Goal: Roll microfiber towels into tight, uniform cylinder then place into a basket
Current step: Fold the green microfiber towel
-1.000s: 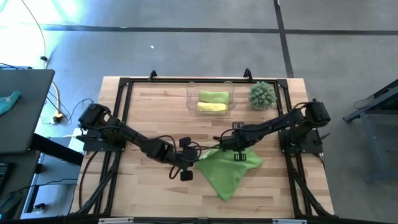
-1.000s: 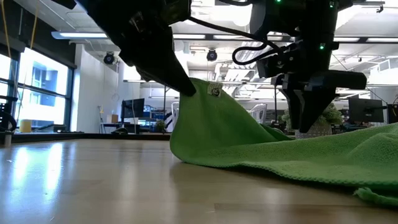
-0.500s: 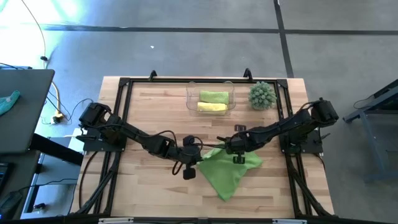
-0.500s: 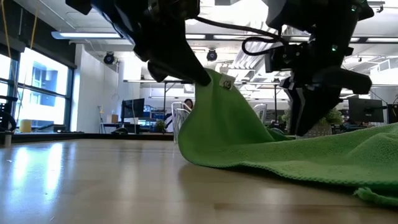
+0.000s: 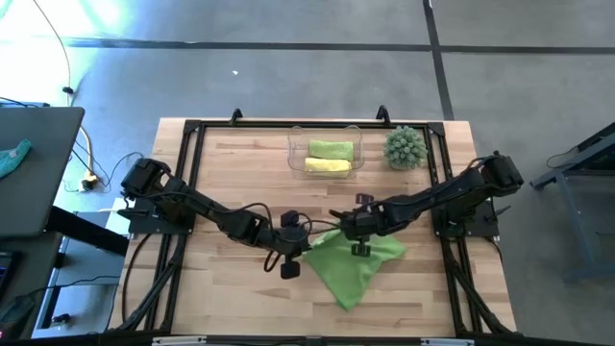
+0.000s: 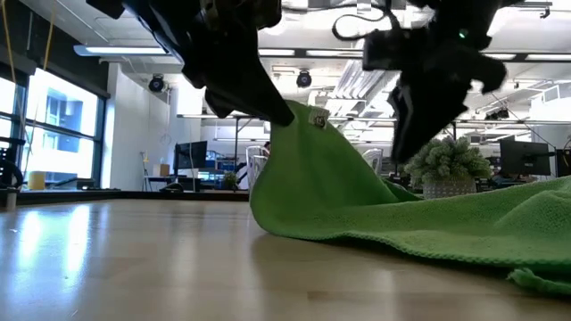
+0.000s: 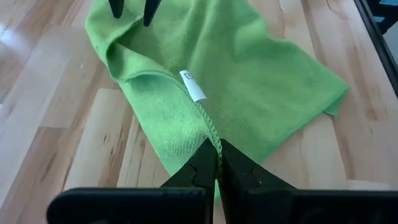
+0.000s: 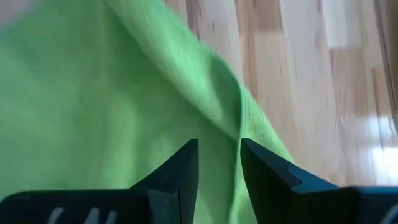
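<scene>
A lime green microfiber towel (image 5: pixel 354 269) lies spread on the wooden table, with its left edge raised. My left gripper (image 5: pixel 308 240) is shut on that raised edge. My right gripper (image 5: pixel 357 242) hangs just above the towel's far part, open, with nothing between its fingers (image 8: pixel 186 163). It also shows in the left wrist view, its two tips (image 7: pixel 133 7) apart. At the far edge, the clear basket (image 5: pixel 294 156) holds a rolled yellow towel (image 5: pixel 327 166) and a rolled green one (image 5: pixel 331 150). My left gripper pinches the towel's hemmed edge (image 7: pixel 213 138) between its two fingers, a little below the white label (image 7: pixel 193 86). The fingers slant down from the table's left side. The held edge (image 6: pixel 308 114) is lifted clear, and the cloth slopes down from it onto the table.
A spiky green plant in a small pot (image 5: pixel 405 147) stands right of the basket. A dark frame (image 5: pixel 188 173) borders the table. Bare wood (image 5: pixel 240 288) lies left of and in front of the towel.
My right gripper has risen off the towel, where its tips stood before, and has tipped and rolled; it now hangs clear above the cloth. My left gripper keeps the towel's edge raised.
</scene>
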